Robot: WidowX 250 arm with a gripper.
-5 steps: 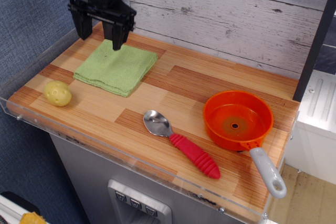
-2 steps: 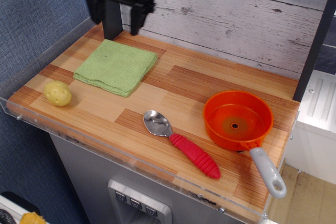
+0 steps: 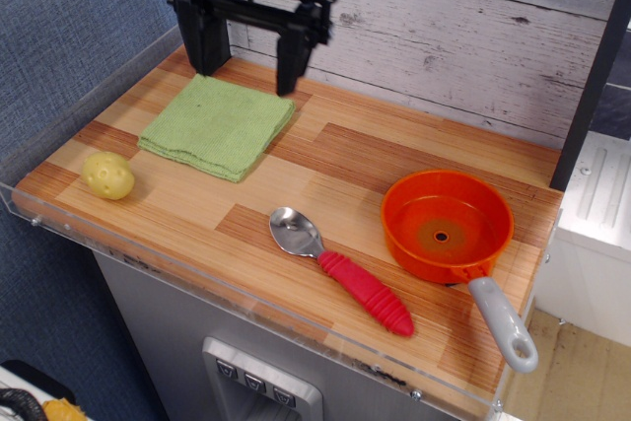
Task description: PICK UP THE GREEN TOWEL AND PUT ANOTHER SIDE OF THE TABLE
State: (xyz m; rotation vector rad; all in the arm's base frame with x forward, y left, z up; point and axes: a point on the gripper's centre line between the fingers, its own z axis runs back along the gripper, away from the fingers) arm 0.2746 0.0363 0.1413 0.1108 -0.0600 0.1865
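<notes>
- Since a second ago the gripper (image 3: 247,54) has lifted off the back corner of the green towel (image 3: 218,125), drifted to the right, and stayed wide open; its two fingers (image 3: 288,58) are now spread far apart with nothing between them.
- The green towel has not shifted: it lies flat and folded on the back-left part of the table (image 3: 335,160), with the open gripper hovering over its rear edge, apparently not touching the cloth.
- The yellow ball (image 3: 108,175) sits just in front of the towel near the left rim; the spoon (image 3: 335,265) and orange pan (image 3: 447,224) lie well apart to the right, unchanged.
- Judgement: the wide opening suggests the arm is setting up to straddle the cloth, so the task stands at the pre-grasp stage and nothing has been carried yet.
- The next move likely calls for a descent onto the towel before closing; a thin flat cloth may slip, or only its top layer may be caught.
</notes>
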